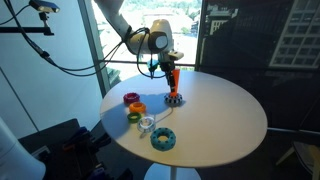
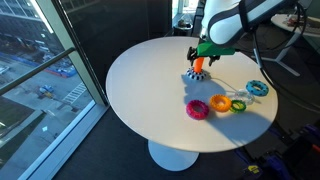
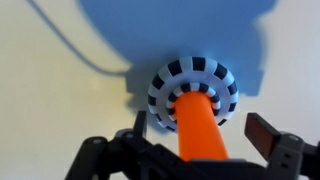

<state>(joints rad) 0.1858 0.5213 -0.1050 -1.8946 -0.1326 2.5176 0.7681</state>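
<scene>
An orange peg (image 3: 195, 125) stands upright on a round base (image 3: 190, 78) striped blue, black and white, on the white round table (image 1: 220, 115). In the wrist view my gripper (image 3: 203, 130) is open and straddles the peg's upper part. One fingertip (image 3: 140, 125) and the other (image 3: 265, 133) stand clear of the peg's sides. In both exterior views the gripper (image 1: 165, 68) (image 2: 203, 52) hangs right over the peg (image 1: 173, 85) (image 2: 198, 67) and its base (image 1: 174, 100) (image 2: 194, 77). Nothing is gripped.
Several rings lie on the table beside the peg: a magenta ring (image 1: 132, 99) (image 2: 197, 108), an orange ring (image 1: 135, 115), a whitish ring (image 1: 147, 124) and a teal ring (image 1: 163, 139) (image 2: 258, 89). Windows stand close behind the table.
</scene>
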